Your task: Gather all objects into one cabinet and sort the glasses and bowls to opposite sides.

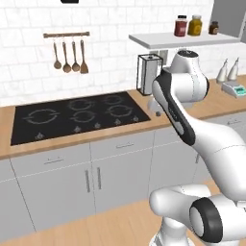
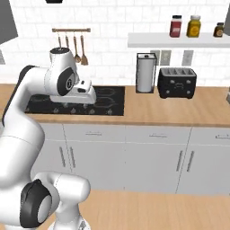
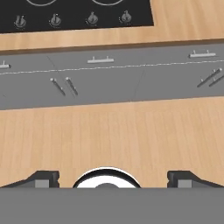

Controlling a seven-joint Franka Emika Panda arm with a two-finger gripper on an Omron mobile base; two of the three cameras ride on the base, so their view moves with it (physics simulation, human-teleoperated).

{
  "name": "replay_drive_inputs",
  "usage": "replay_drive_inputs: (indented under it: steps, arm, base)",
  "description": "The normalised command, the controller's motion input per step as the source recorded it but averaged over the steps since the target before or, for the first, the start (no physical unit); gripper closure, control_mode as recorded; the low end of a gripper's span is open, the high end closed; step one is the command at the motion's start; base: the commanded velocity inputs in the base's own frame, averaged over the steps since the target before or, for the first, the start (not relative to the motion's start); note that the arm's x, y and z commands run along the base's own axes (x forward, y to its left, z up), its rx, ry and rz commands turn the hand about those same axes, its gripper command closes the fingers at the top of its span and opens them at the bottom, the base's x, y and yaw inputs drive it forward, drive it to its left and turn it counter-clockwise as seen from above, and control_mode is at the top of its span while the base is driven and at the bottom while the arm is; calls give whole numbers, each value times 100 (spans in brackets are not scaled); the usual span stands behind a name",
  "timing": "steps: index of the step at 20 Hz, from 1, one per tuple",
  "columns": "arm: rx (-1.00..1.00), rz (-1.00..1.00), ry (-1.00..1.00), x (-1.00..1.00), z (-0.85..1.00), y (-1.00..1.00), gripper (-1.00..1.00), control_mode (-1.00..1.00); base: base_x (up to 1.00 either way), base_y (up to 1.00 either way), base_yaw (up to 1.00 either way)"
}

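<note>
The glasses and the bowls are out of view. A grey panel [image 1: 235,17] shows at the top right edge of the left base view; I cannot tell if it belongs to the cabinet. My gripper [image 3: 113,179] is open with nothing between its fingertips [image 3: 41,179]. It hangs over the floor in front of the wooden counter [image 2: 179,112] and the black stove [image 1: 77,115]. The hand view looks down past the stove knobs and the grey drawers [image 3: 100,65] to the wooden floor [image 3: 113,131].
A paper towel holder [image 2: 145,72] and a black toaster [image 2: 176,82] stand at the back of the counter. A white wall shelf [image 2: 179,39] carries jars. Two white bottles [image 1: 228,71] and a small scale [image 1: 234,88] sit at the right. Utensils hang on a rail [image 1: 67,53].
</note>
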Motion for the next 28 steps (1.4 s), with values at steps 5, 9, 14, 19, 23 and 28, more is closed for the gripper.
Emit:
replay_drive_inputs:
  steps: [5,9,14,19,23,28]
  arm:
    - [0,0,0,0,0,0,-100,100]
    - [0,0,0,0,0,0,-100,100]
    - [0,0,0,0,0,0,-100,100]
    - [0,0,0,0,0,0,-100,100]
    - [0,0,0,0,0,0,-100,100]
    - [0,0,0,0,0,0,-100,100]
  base:
    - [-44,56,-7]
    - [-100,24,-4]
    - [-46,79,-14]
    - [0,100,-21]
    - [0,100,-25]
    - [-16,100,-17]
